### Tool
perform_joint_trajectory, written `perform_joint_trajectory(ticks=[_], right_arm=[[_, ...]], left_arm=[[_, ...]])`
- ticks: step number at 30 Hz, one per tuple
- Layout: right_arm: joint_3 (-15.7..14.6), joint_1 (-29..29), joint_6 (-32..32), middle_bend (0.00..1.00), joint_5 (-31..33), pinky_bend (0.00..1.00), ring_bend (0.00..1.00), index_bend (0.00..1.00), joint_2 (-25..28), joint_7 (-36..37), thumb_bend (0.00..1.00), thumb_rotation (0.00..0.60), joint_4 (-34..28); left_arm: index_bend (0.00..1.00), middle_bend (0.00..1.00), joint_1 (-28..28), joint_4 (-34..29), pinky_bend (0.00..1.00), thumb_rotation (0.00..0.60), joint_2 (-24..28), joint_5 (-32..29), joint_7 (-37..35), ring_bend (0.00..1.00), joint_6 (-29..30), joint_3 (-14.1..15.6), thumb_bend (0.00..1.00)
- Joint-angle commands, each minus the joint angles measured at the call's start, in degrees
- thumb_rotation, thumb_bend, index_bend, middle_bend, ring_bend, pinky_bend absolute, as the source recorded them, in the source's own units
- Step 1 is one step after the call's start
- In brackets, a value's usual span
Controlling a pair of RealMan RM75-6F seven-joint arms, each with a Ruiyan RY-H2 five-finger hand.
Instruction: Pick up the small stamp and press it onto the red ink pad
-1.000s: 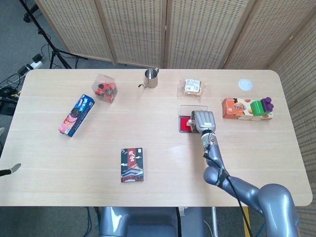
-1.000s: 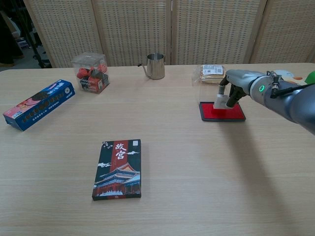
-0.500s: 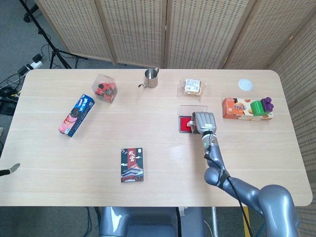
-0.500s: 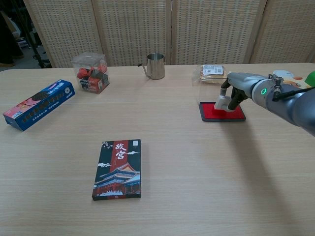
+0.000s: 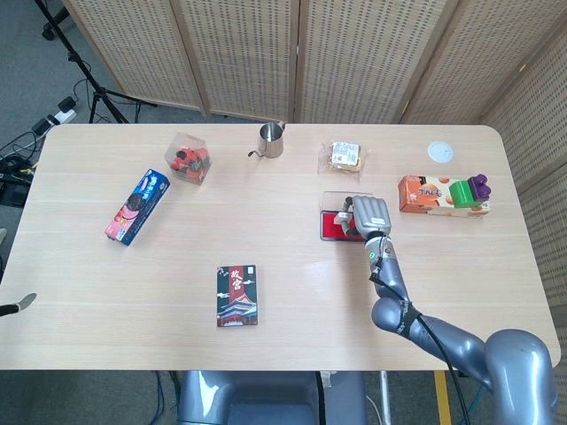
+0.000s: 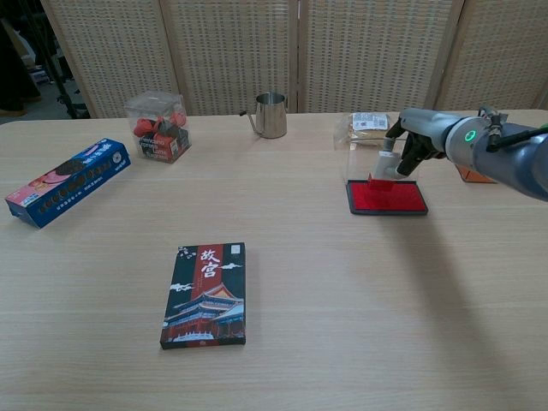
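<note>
The red ink pad [image 6: 387, 198] lies in its black tray right of the table's middle, also seen in the head view [image 5: 331, 225]. Its clear lid [image 6: 358, 157] stands open behind it. My right hand [image 6: 419, 133] holds the small white stamp [image 6: 384, 167] a little above the pad's far edge, and the stamp's underside shows red. In the head view the stamp shows between the right hand's fingers. A grey tip at the table's left edge [image 5: 18, 305] may be my left hand; its fingers cannot be made out.
A steel cup [image 5: 272, 140] and a snack packet [image 5: 345, 156] stand behind the pad. An orange box with green and purple toys [image 5: 440, 195] is to its right. A dark card box [image 5: 236, 295], a blue biscuit box [image 5: 137, 206] and a clear box [image 5: 190, 158] lie left.
My right hand has risen and lifted the stamp off the ink pad, drawing it slightly back. The stamp's face now shows red. Nothing else moved.
</note>
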Motion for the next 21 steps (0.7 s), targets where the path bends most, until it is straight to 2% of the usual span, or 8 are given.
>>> perform_joint_trajectory(ticks=[1,6,11,21], right_arm=[[0.4,-0.8,0.7,0.95,0.1,1.0,1.0,0.57,2.5,0.4,0.62,0.6,-3.2],[-0.1,-2.3,1.3,0.95,-1.4,1.0,1.0,0.57,6.2,1.6,0.62,0.6,-7.6],[-3.0,-7.1,1.0,0.95,-5.5,1.0,1.0,0.57,11.9,6.1,0.62,0.6,-12.3],[-7.7,-12.2,0.2,0.95,-14.6,1.0,1.0,0.57,13.6,15.1,0.62,0.6,-10.1]], left_arm=[[0.0,0.0,-0.1,0.0,0.0,0.6,-0.1,0.0,0.2,0.0,-0.1,0.0,0.01],[0.0,0.0,-0.1,-0.1,0.0,0.6,-0.2,0.2,0.5,0.0,0.0,0.1,0.01],[0.0,0.0,0.0,-0.5,0.0,0.6,-0.4,0.9,1.4,0.0,0.4,0.4,0.01],[0.0,0.0,0.1,-0.8,0.0,0.6,-0.7,1.7,2.3,0.0,1.1,0.9,0.01]])
